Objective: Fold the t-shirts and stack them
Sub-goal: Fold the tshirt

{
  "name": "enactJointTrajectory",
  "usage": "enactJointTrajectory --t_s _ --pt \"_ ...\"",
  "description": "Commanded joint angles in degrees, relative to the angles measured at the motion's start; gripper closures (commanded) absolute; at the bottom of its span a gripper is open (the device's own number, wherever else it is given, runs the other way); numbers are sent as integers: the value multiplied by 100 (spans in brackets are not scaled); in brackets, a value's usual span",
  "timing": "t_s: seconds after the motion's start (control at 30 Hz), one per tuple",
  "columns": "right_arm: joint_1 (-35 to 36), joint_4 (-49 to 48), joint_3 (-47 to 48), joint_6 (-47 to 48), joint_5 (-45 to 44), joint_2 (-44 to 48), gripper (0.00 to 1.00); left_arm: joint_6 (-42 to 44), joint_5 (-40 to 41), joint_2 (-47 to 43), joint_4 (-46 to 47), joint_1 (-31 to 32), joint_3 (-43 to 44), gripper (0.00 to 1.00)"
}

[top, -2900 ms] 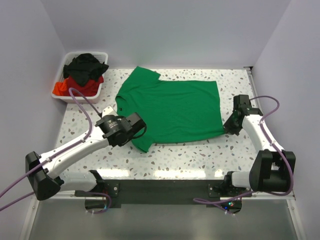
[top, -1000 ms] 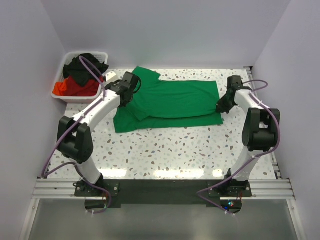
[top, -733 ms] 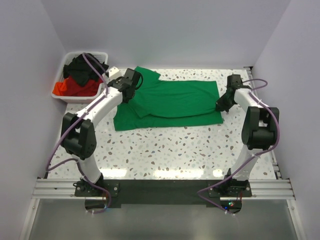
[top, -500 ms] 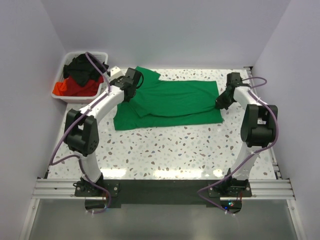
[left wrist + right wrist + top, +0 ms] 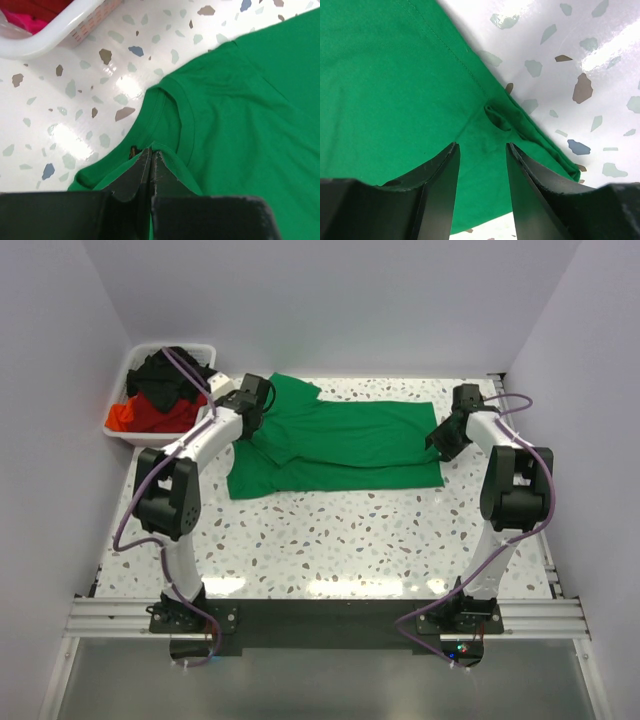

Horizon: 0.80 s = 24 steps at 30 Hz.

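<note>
While your left fingers [image 5: 134, 174] are clenching the green t-shirt [image 5: 340, 445] just beside its collar, your right fingers [image 5: 440, 180] are standing apart, gripping nothing, over the hem corner at 3 o'clock. The shirt is lying on the table [image 5: 350, 530] toward 12 o'clock. The overhead view is showing the bin [image 5: 118, 428] at 10 o'clock, holding a black t-shirt [image 5: 170, 375] and a red t-shirt [image 5: 150, 418].

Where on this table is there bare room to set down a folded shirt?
Widest: the speckled white tabletop between the near edge of the bright green t-shirt and the arm bases. A thin strip lies behind the shirt. Crowded: the far-left corner, with the white plastic bin.
</note>
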State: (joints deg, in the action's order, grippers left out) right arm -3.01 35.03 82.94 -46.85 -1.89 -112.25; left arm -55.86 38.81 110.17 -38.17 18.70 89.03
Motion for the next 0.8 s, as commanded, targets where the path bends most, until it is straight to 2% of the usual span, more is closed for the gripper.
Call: enactJointTrajectory --t_s 0.0,0.07,0.13,0.17,0.2,0.3,0.4,0.57,0.77 --pt "-7 -66 135 158 127 308 54 215 40 154 723 -191 193 100" --pt "2 -75 4 194 128 431 54 320 -57 241 916 -235 237 99" --pt "10 -66 -58 273 136 510 54 382 -154 312 987 -270 333 89" --pt "28 -40 -93 308 110 598 55 417 -198 382 952 -279 386 77" --pt "45 -14 -111 386 84 642 55 444 -224 400 917 -270 413 69" --pt "151 83 -129 536 -91 835 54 584 -356 365 926 -279 361 53" --pt "257 232 -58 676 -197 950 54 655 -426 207 987 -279 176 47" --pt "686 522 -49 844 -400 1029 54 734 -557 -311 987 -279 -272 46" --pt "802 638 -497 897 -286 1108 54 839 -1085 -944 153 -183 -877 47"
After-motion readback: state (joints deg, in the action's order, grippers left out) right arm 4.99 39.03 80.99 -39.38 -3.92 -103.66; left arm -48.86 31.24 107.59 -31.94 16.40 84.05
